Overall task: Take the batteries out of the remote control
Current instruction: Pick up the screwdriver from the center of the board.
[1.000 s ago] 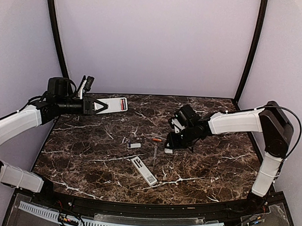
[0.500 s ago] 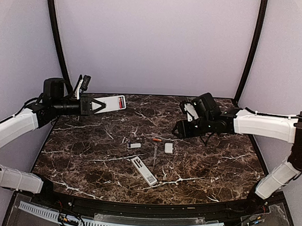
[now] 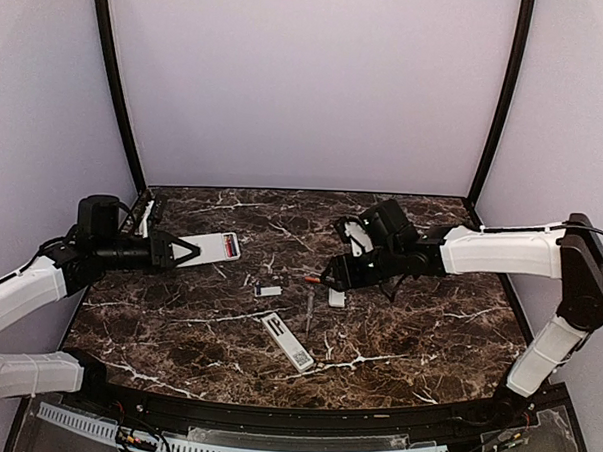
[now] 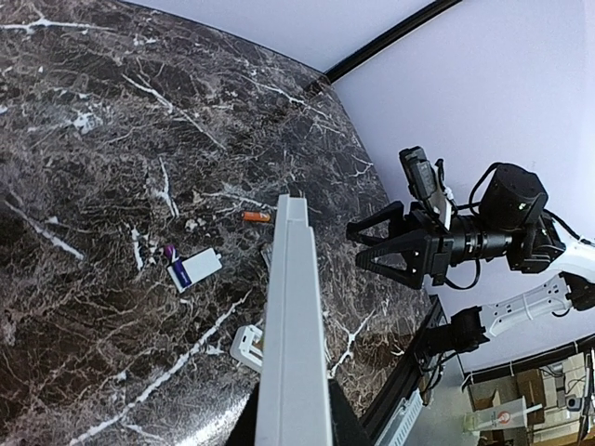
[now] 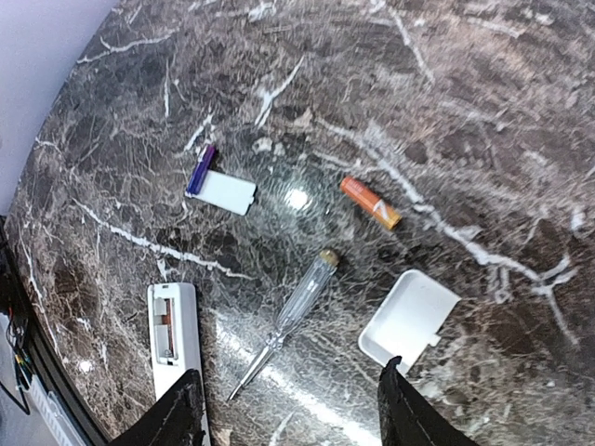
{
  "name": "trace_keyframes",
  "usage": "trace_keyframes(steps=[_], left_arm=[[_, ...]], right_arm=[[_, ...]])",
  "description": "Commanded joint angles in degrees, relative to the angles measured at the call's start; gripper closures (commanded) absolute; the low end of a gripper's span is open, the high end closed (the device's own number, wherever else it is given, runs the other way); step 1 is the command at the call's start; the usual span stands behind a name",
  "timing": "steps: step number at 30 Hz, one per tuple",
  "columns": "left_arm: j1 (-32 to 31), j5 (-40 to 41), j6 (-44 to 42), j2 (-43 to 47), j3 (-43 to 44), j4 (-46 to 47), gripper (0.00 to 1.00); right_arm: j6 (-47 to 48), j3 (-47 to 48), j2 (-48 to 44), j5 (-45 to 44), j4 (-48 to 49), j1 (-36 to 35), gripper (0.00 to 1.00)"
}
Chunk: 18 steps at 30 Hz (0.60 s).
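Observation:
My left gripper (image 3: 190,251) is shut on one end of a white remote (image 3: 220,248) and holds it above the table's left side; in the left wrist view the remote (image 4: 296,316) runs up the middle from the gripper (image 4: 296,423). My right gripper (image 3: 334,278) is open and empty, hovering over a clear screwdriver (image 5: 290,314) and a white cover (image 5: 409,319); its tips (image 5: 290,413) straddle them. An orange battery (image 5: 370,203) and a purple battery (image 5: 202,168) lie loose on the marble. A second white remote (image 5: 174,339) lies back up, its bay open with something orange-red inside.
A second white cover (image 5: 229,192) lies against the purple battery. In the top view the second remote (image 3: 287,341) lies near the front centre, the screwdriver (image 3: 309,308) beside it. Purple walls and black posts close in the table's back and sides.
My left arm has lowered and pulled the held remote nearer to the front. My right gripper has risen a little, over the screwdriver and cover.

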State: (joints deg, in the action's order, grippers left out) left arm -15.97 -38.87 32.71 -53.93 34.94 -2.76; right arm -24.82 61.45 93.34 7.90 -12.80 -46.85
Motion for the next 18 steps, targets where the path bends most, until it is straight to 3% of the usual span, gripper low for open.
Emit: trace_keyframes(steps=[1,12,18], left_arm=[[-0.03,0.8,2.76,1.69,-1.7,-4.7,1.0],[-0.03,-0.64,1.33,-0.59,-1.31,-2.98,1.0],[-0.03,-0.15,0.06,0.76,-1.85,-3.15,1.0]], right_arm=[[-5.65,3.33,5.01,-1.4,1.08,-3.61,0.4],[-9.63,13.91,15.59,-11.87,-10.5,-8.93,0.43],[-9.35,18.69,19.85,-13.29,-13.97,-9.12,0.48]])
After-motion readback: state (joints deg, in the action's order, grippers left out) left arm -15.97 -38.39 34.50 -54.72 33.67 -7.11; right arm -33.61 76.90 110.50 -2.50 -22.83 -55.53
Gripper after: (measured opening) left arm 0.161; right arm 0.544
